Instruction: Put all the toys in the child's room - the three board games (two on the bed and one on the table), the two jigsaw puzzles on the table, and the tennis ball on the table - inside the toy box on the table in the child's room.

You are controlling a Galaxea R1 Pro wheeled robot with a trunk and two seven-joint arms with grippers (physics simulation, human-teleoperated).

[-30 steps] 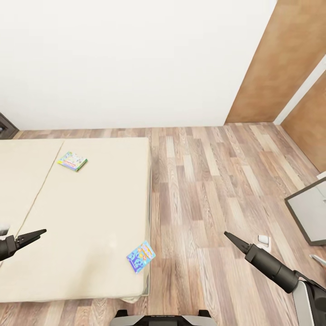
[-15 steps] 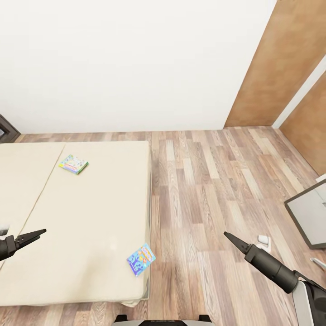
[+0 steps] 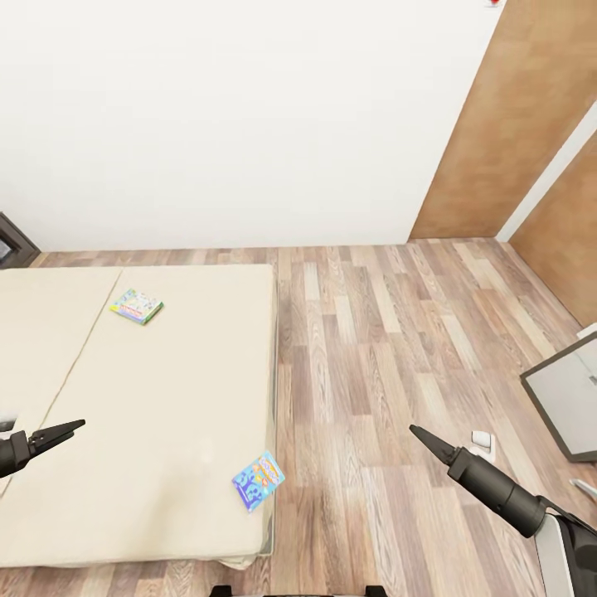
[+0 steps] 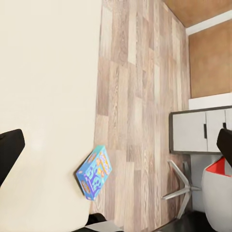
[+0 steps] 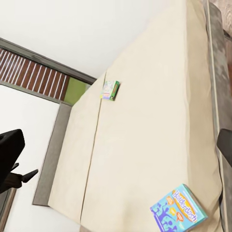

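Observation:
Two board games lie on the beige bed (image 3: 166,390). A blue one with colourful lettering (image 3: 258,479) sits at the mattress's near right edge, also seen in the left wrist view (image 4: 94,172) and the right wrist view (image 5: 179,210). A pale green-edged one (image 3: 137,306) lies farther back near the mattress seam (image 5: 110,90). My left gripper (image 3: 70,429) hovers over the bed's left part, well left of the blue game. My right gripper (image 3: 419,434) hangs over the floor. Both are open and empty, with fingers (image 4: 9,152) (image 5: 9,150) at the wrist views' edges. A corner of the table (image 3: 572,390) shows at the right.
Wood floor (image 3: 373,348) lies between the bed and the table. A small white part of my right arm shows near the table corner. A white wall and brown panels (image 3: 514,124) stand behind. Pale drawers (image 4: 193,133) and a chair base (image 4: 179,188) show in the left wrist view.
The whole head view has shifted: bed, games and floor sit slightly lower in the picture, so the camera has moved. Both grippers hold the same pose.

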